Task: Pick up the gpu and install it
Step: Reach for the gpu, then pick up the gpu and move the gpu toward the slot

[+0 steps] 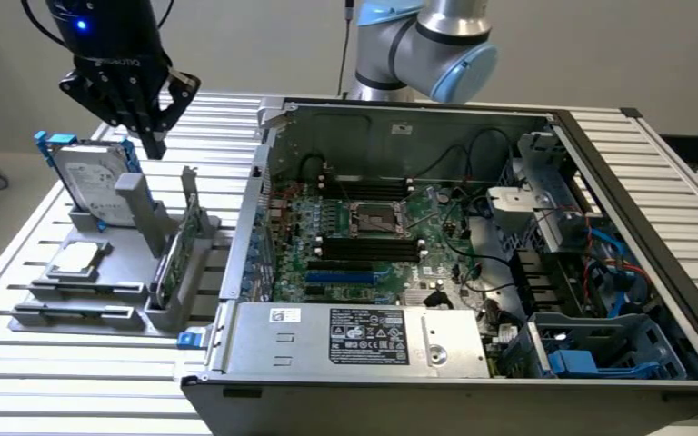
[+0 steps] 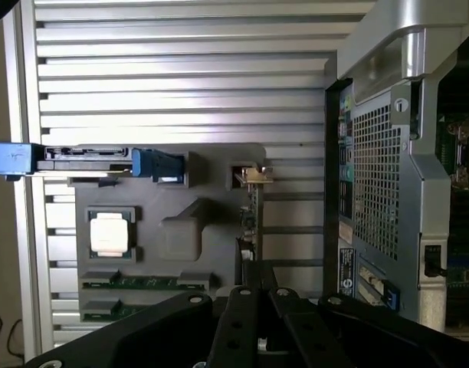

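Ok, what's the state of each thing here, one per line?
claw: shut, empty, above the holder
gpu: upright on edge in the holder, not picked up
hard drive: standing in the holder
processor: lying flat in the holder
computer case: open, insides exposed

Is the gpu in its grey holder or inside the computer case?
In the grey holder. The gpu stands upright there, outside the computer case; the gripper hangs above.
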